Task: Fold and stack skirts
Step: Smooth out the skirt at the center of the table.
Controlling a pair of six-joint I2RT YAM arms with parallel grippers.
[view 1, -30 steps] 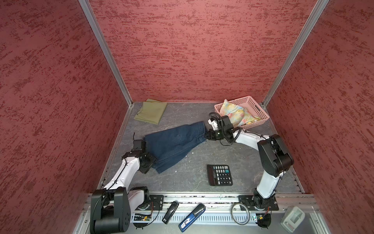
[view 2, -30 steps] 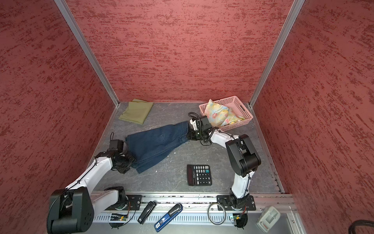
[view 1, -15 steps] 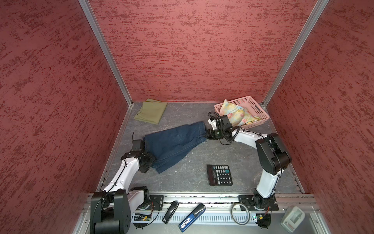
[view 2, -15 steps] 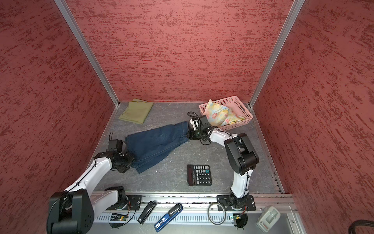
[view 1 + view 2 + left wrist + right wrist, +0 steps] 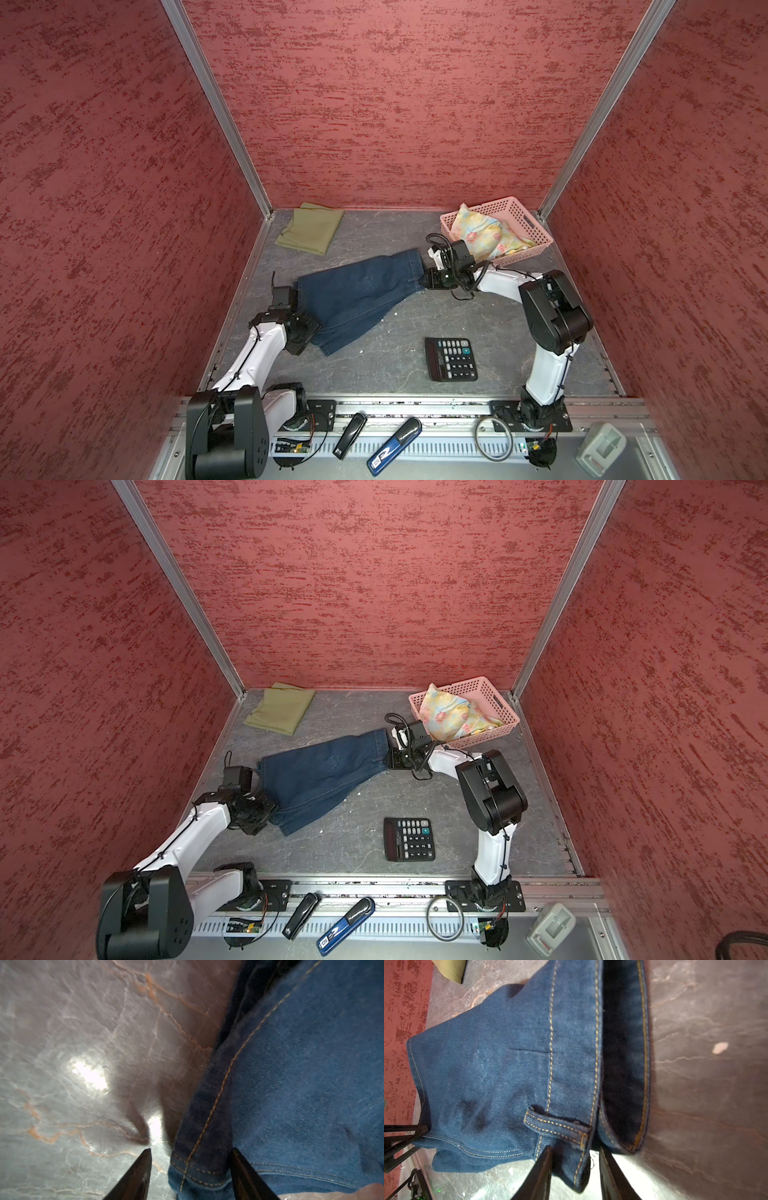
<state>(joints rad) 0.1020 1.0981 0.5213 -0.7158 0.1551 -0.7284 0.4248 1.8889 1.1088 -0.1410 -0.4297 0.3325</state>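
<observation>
While both arms reach low over the table (image 5: 395,237), the denim skirt (image 5: 357,291) lies flat between them, stretched in a slanted line from the near left side to the far right side. Its narrow end with the waistband points to the right arm, and its wide end with the hem points to the left arm.

In the left wrist view, the left gripper (image 5: 191,1149) has its jaws spread. One corner of the hem, with the yellow stitching, is between them. One finger touches the denim, and the other has bare table between it and the cloth, so nothing is pinched.

In the right wrist view, the right gripper (image 5: 575,1147) also has its jaws apart. The end of the waistband, just beside a belt loop (image 5: 556,1124), sits between the fingers. A bright gap shows between the cloth and one finger, so the cloth is not squeezed.

The olive skirt (image 5: 311,230) is folded and lies in the far left corner, well apart from the denim one. The flowered skirt (image 5: 486,237) is bunched inside the pink basket (image 5: 528,216) in the far right corner, and it rises above the rim. A black calculator (image 5: 451,359) lies on the table near the front, apart from all the cloth.
</observation>
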